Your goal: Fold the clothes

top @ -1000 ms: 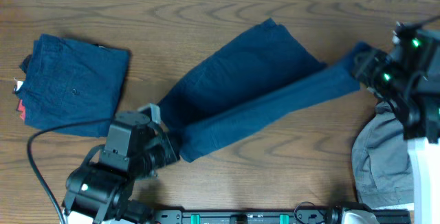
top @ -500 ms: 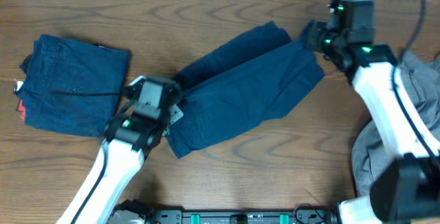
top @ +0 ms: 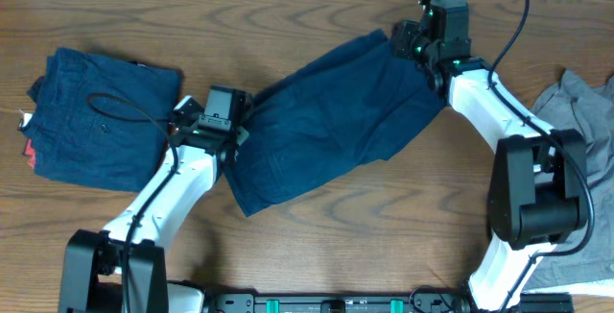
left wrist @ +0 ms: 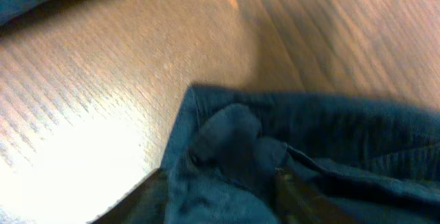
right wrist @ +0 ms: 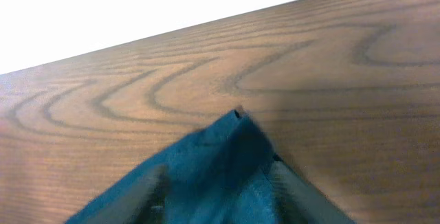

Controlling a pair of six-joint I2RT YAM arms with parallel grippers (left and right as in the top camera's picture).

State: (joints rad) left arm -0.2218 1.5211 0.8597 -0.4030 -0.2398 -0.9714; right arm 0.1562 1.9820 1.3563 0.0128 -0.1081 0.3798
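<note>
Table (top: 288, 6): shorts (top: 336, 111) now doubled, 1st fold made; your left pincer (top: 219, 126) and right pincer (top: 411, 46) each release cloth.

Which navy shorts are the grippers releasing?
The diagonal centre pair, released by left gripper and right gripper at opposite ends; the folded pair at left lies untouched.

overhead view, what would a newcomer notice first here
A pair of navy shorts sprawls diagonally across mid-table, the left gripper and right gripper each open at an end. A folded pair lies far left, a grey garment at the right edge.
</note>
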